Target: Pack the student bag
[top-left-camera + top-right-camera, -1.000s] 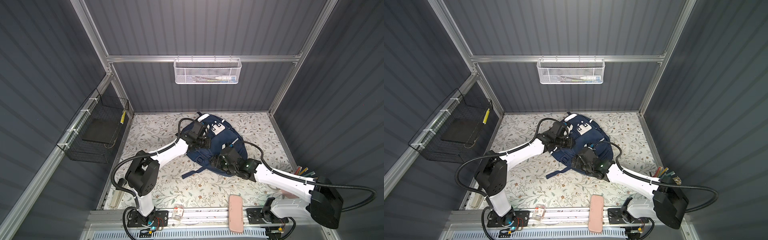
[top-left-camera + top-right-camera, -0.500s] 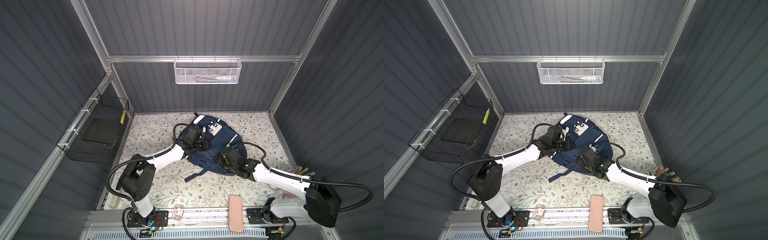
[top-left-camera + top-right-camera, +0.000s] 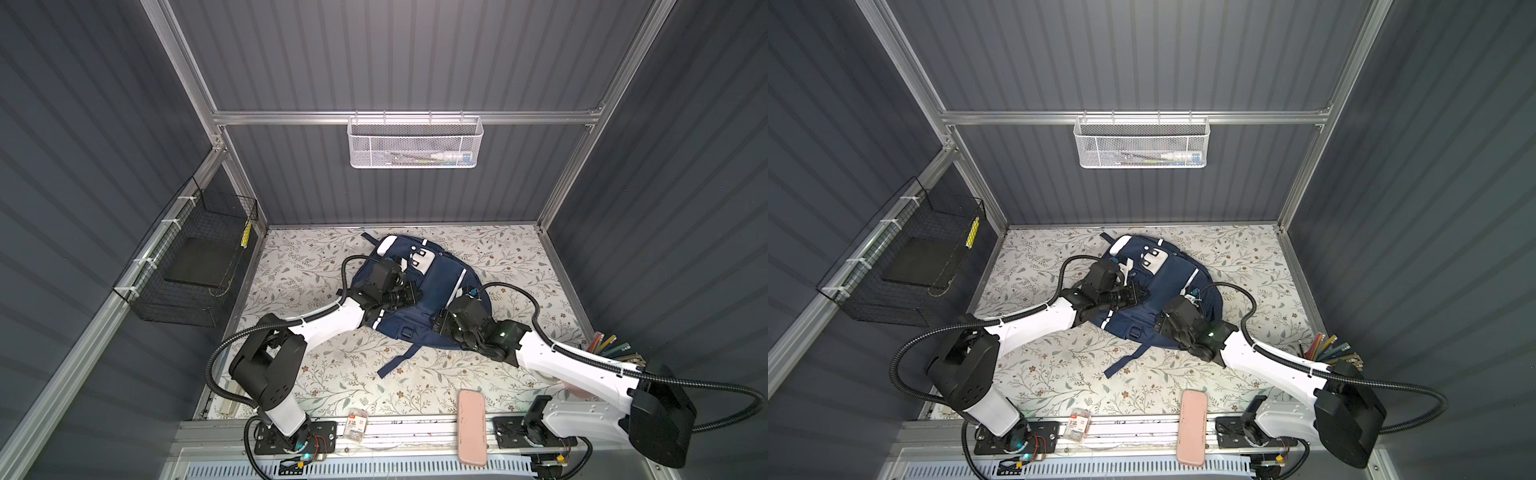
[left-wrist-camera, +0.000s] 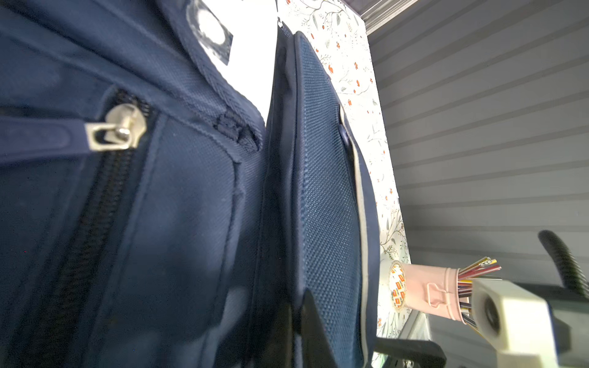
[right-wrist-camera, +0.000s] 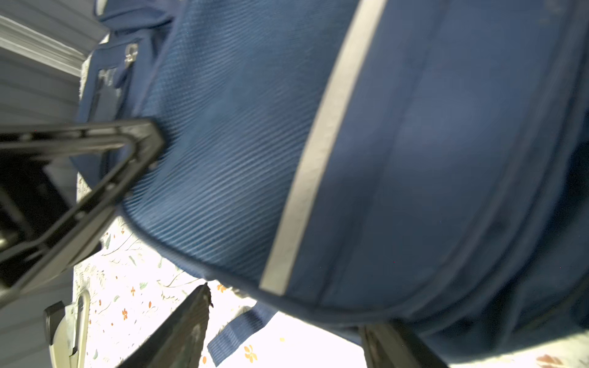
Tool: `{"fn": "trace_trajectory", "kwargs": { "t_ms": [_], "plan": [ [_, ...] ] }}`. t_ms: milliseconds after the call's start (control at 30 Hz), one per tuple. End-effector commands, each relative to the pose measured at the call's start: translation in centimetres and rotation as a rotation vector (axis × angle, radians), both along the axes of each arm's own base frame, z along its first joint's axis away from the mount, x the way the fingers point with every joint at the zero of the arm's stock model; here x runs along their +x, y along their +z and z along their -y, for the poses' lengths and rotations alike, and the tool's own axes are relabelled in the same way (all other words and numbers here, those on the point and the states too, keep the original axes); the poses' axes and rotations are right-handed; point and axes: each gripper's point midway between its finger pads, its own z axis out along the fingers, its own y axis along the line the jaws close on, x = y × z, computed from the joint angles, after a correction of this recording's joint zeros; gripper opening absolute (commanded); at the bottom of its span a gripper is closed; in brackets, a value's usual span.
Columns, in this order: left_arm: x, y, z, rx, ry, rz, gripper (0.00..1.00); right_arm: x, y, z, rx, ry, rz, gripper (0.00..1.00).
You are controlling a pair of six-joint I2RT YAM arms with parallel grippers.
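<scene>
The student bag (image 3: 436,286) lies flat on the floral cloth (image 3: 316,266), beneath both pincers. The left pincer (image 3: 412,293) rests over the bag's upper half with its jaws slightly apart. Its fingertips are at the bottom edge of its own wrist view, but I cannot tell whether they pinch anything. Close in front of it in that view sits a metal zip slider (image 4: 118,130), and the navy pull tab (image 4: 35,140) runs off the picture's edge. Farther ahead, past the bag's side, a pink pencil cup (image 4: 427,293) stands at the edge of the cloth.

The right pincer (image 5: 181,215) sits at the bag's near side with its jaws spread wide and nothing clamped. One finger (image 5: 140,149) touches the ribbed blue fabric. The other (image 5: 188,321) is clear of the bag, over the cloth, and the bag's piped rim passes between the two. A grey reflective stripe (image 5: 318,153) crosses the fabric just ahead of this pincer. A loose strap end (image 5: 237,331) lies beside the free finger.
</scene>
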Motion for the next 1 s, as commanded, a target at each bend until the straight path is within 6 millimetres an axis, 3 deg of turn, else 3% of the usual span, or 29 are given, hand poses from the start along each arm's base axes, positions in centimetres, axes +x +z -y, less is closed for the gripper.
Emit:
{"fn": "trace_trajectory", "kwargs": {
  "t_ms": [0,233,400,567,700,767,967],
  "plan": [
    [-1.2,0.2,2.1,-0.043,-0.061,-0.016,0.0,1.0,-0.2,0.4,-0.006,-0.068,0.009,0.75],
    [-1.9,-0.6,2.0,-0.021,-0.042,-0.011,0.0,3.5,-0.7,-0.1,0.037,-0.134,0.015,0.76],
    [-2.4,-1.2,1.6,0.008,-0.036,-0.005,0.11,4.4,-2.2,0.0,0.101,-0.155,-0.038,0.72],
    [-1.9,-0.9,0.4,0.107,-0.039,0.074,0.37,3.2,-2.8,1.2,0.065,-0.141,-0.048,0.55],
    [0.2,1.2,-0.8,0.261,-0.037,0.21,0.48,2.5,-2.7,4.2,-0.021,-0.166,-0.022,0.46],
    [0.8,1.9,-0.4,0.259,-0.059,0.239,0.53,2.5,-2.5,5.3,-0.021,-0.171,-0.029,0.44],
    [0.8,1.7,1.1,0.221,-0.123,0.22,0.62,0.4,1.0,3.2,0.012,-0.078,0.0,0.51]
  ]
}}
